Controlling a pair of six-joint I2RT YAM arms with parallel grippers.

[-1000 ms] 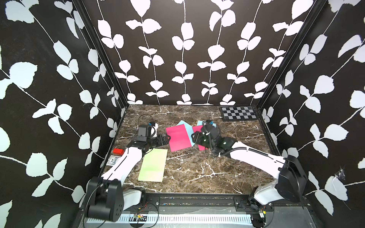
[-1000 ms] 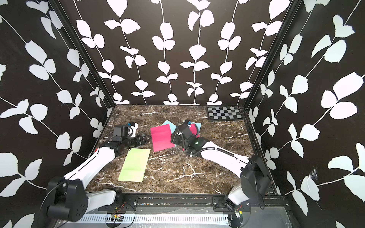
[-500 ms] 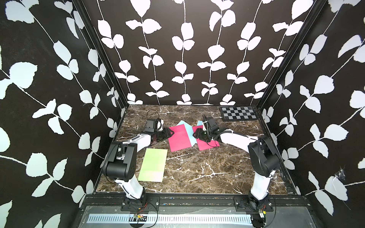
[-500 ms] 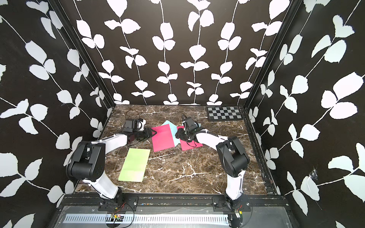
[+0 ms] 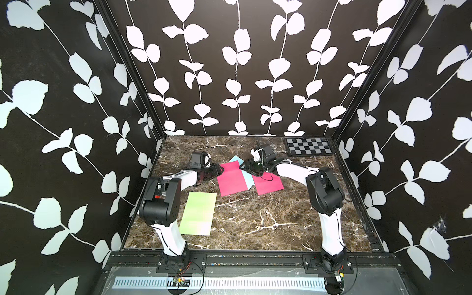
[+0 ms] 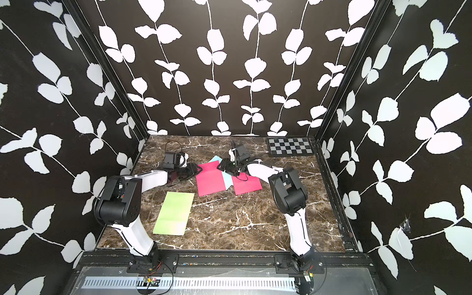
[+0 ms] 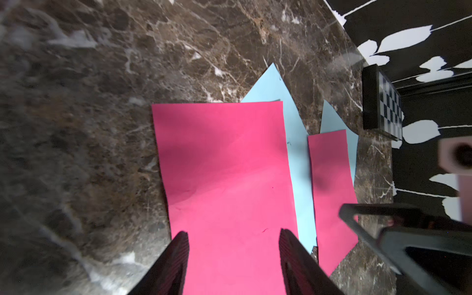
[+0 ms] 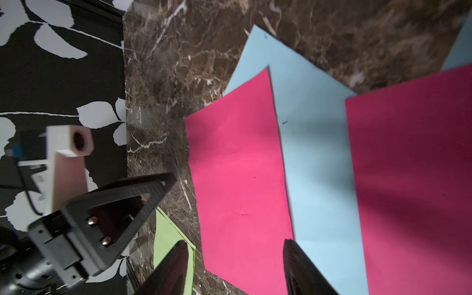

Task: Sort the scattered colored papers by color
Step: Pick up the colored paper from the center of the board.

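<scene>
Here the pink paper [image 7: 224,166] lies beneath the released left end effector [image 7: 233,233], the right end effector [image 8: 235,244] gaping nearby.

Light blue paper [image 5: 245,178] mostly buried

In both top views it shows as a strip and a far corner between the left pink sheet [image 5: 231,178] and the right pink sheet [image 5: 268,184]. The left wrist view shows a second blue corner [image 7: 329,117] behind the right pink sheet, possibly another sheet. The right gripper [image 5: 245,167] covers that pink sheet's far end; it does not touch the paper. In the right wrist view the green sheet [image 8: 166,242] is a sliver cut by the picture's edge, and both wrist views crop the fingers [image 7: 176,265] at their bases.
</scene>
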